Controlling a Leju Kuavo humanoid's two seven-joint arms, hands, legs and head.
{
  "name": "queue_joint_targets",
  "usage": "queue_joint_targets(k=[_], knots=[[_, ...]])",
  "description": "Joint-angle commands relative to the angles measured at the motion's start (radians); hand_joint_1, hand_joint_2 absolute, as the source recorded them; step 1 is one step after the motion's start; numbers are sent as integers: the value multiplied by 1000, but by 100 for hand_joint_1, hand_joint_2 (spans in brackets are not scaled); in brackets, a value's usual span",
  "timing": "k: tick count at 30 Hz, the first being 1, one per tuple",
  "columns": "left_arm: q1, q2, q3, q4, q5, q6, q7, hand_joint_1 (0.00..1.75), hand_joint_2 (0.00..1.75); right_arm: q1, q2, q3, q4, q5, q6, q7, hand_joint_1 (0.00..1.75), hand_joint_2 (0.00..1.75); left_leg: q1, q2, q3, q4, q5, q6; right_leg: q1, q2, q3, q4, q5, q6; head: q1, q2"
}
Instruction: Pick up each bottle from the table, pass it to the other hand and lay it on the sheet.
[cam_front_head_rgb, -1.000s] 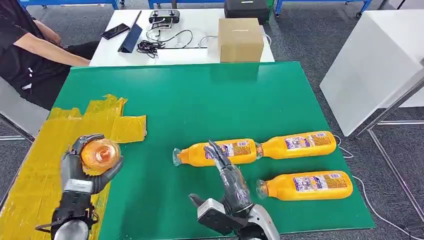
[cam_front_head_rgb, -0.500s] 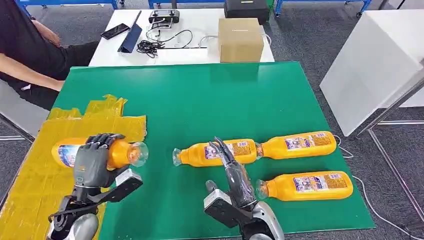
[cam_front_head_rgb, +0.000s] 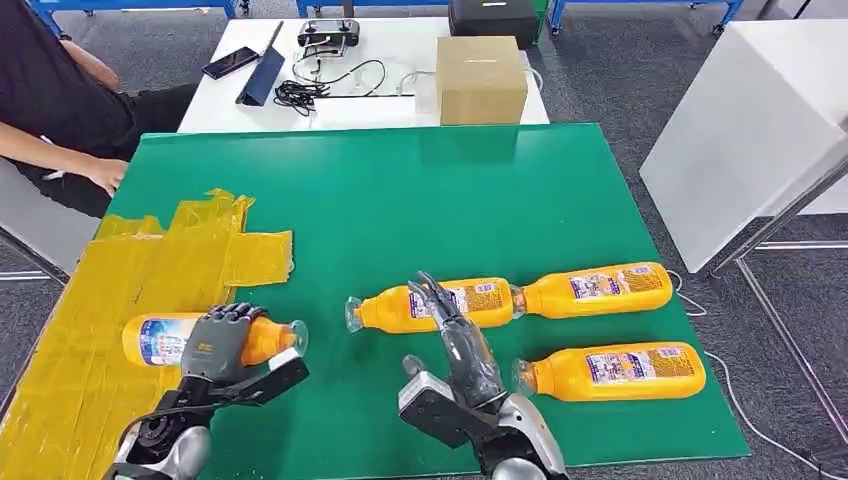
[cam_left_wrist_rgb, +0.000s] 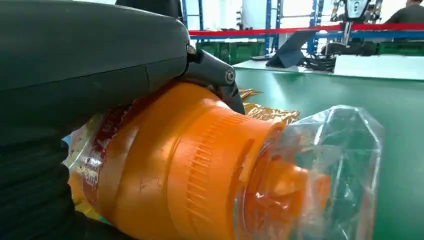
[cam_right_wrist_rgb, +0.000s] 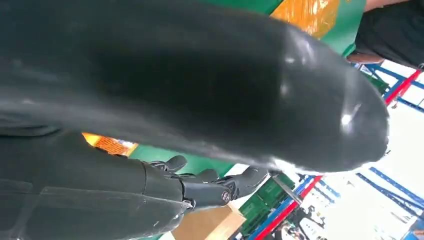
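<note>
bottle held on the yellow sheet

on the green desk (cam_front_head_rgb: 420, 190), the yellow sheet (cam_front_head_rgb: 90, 300) carries a bottle (cam_front_head_rgb: 165, 338) lying gripped by the left hand (cam_front_head_rgb: 215, 345); right of the sheet the right hand (cam_front_head_rgb: 455, 340), fingers straight and empty, hovers over three bottles (cam_front_head_rgb: 600, 330).

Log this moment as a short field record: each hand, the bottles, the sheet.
left hand: grips an orange plastic bottle with a clear cap, lying sideways over the crinkled yellow sheet
right hand: holds nothing, fingers extended above the green table
bottles on table: three orange bottles lying flat, far-left, far-right, near-right
bottle contact with sheet: cannot tell
</note>
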Motion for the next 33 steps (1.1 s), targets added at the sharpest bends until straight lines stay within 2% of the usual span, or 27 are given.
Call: queue_joint_targets(k=[1,7,8,9,10,13,14,25,29,33], knots=[[-43,10,-12,124,4,-5,4,175,175,-38,-1,5,60,-2,4,4,0,0,0,1,2,-1,0,-1,0,1,2,-1,0,0,0,0],[-62,5,34,197,-18,-12,60,175,175,-46,1,9,64,-1,8,5,0,0,0,2,3,-1,0,-1,0,1,3,-2,1,0,0,0],[-72,5,48,226,-30,-5,76,134,175,-49,2,11,66,1,11,7,0,0,0,2,3,-2,0,-1,0,2,2,-1,1,0,0,0],[-83,1,66,258,-64,20,102,0,175,-51,2,13,68,4,15,11,0,0,1,3,4,-2,0,-1,1,2,3,-2,1,0,0,0],[-94,-11,96,283,-60,8,117,0,0,-50,3,13,68,13,17,19,0,0,0,3,4,-2,0,-1,0,2,3,-2,1,0,0,0],[-73,-14,133,249,-16,5,79,0,0,-58,-4,16,87,101,-5,91,0,0,0,3,5,-2,0,-1,0,3,4,-2,1,0,0,0],[-63,-17,141,230,-11,5,77,0,0,-61,-3,14,93,126,-11,111,0,175,1,3,5,-2,0,-1,1,2,4,-2,1,0,0,0],[-56,-17,142,216,-12,4,77,0,0,-63,-1,13,98,126,-12,110,0,175,0,2,4,-1,0,-1,0,1,3,-1,0,0,0,0],[-6,-33,166,107,77,-17,19,0,0,-66,8,-5,127,199,-18,171,0,175,1,4,6,-2,0,-2,1,3,5,-2,1,0,0,0],[36,-54,166,-28,96,-13,25,0,0,-54,17,-35,134,224,-21,196,0,175,1,2,3,-1,0,-1,1,2,3,-1,0,0,0,0]])
